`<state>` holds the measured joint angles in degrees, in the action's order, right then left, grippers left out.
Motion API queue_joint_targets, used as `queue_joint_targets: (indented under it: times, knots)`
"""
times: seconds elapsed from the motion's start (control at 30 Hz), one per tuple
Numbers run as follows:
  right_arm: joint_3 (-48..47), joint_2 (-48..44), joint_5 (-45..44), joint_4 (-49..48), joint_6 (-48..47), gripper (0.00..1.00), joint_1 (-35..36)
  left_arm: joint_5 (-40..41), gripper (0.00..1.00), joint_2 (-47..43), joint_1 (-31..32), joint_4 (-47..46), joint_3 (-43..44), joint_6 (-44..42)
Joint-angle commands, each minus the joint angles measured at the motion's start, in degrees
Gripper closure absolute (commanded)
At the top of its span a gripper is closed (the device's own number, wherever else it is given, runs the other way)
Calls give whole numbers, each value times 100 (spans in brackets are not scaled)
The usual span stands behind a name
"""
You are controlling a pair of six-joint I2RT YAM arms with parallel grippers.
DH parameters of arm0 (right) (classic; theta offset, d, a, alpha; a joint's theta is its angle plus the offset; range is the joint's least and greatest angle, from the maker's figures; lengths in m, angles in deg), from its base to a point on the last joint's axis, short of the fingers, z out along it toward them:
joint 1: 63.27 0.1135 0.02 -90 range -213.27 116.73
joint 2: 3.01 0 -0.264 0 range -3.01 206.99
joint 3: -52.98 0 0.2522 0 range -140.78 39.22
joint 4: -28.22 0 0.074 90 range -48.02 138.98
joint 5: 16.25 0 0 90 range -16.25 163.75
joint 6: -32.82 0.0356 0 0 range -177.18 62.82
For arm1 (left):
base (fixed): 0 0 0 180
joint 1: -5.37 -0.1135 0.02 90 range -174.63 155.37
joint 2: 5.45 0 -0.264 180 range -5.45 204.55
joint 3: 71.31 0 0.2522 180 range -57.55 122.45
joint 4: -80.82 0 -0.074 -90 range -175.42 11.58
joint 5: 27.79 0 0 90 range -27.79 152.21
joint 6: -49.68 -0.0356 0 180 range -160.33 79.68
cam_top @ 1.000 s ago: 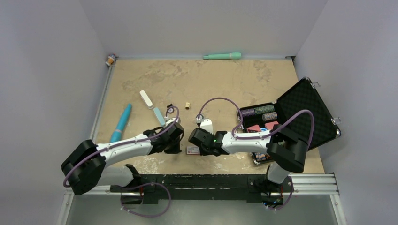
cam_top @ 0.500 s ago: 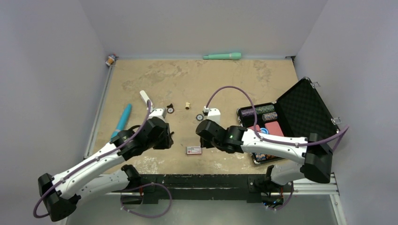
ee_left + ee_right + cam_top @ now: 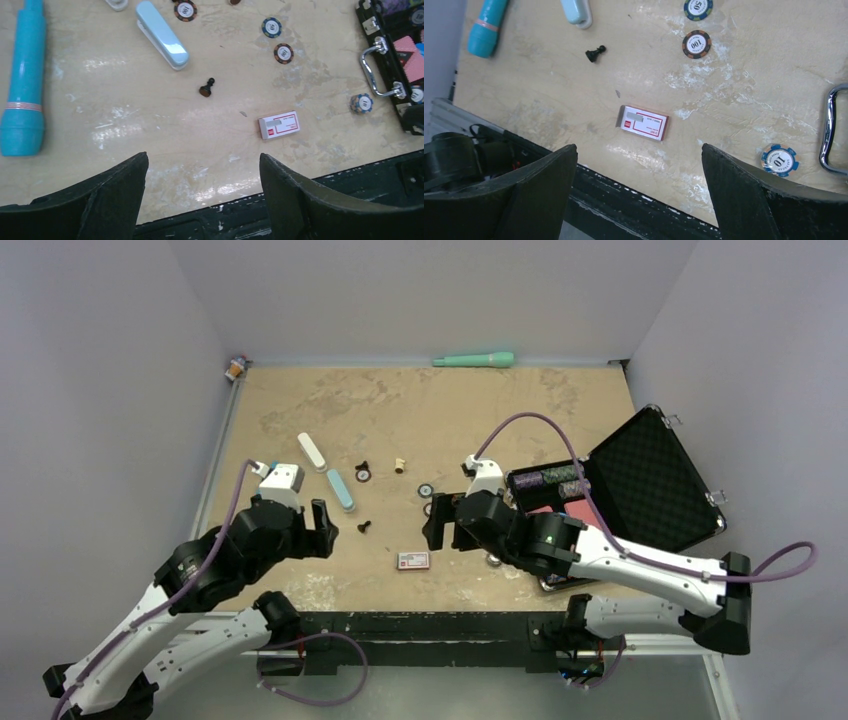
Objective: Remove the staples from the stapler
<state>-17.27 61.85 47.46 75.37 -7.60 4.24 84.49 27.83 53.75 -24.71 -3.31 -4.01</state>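
Observation:
Two closed staplers, one white and one light blue, lie on the tan table nearly end to end. The blue stapler (image 3: 162,35) shows at the top of the left wrist view, and its end (image 3: 577,11) in the right wrist view. My left gripper (image 3: 320,524) (image 3: 203,156) hangs open and empty, raised near the front edge, apart from the staplers. My right gripper (image 3: 441,524) (image 3: 639,146) is open and empty too, high above the small box. The staples do not show in any view.
A red-and-white labelled box (image 3: 412,560) (image 3: 643,122), a black pawn (image 3: 206,88) and poker chips (image 3: 697,44) lie between the grippers. A blue marker (image 3: 25,85) lies left. An open black case (image 3: 640,485) stands right, and a teal pen (image 3: 474,360) at the back.
Both grippers have gone from shut to open. Both arms have risen from low over the table; the left has drawn back to the left and the right has gone almost straight up.

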Motion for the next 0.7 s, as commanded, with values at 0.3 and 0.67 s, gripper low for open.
queue_joint_targets:
  times: [0.3,0.67]
  knots:
    - [130,-1350,-1202,-555,-47,1,21,891,6,-257,-56,381,177,-624]
    - [-1131,371,-713,-845,-1089,1,19,1037,1,-85,-57,322,107,-701]
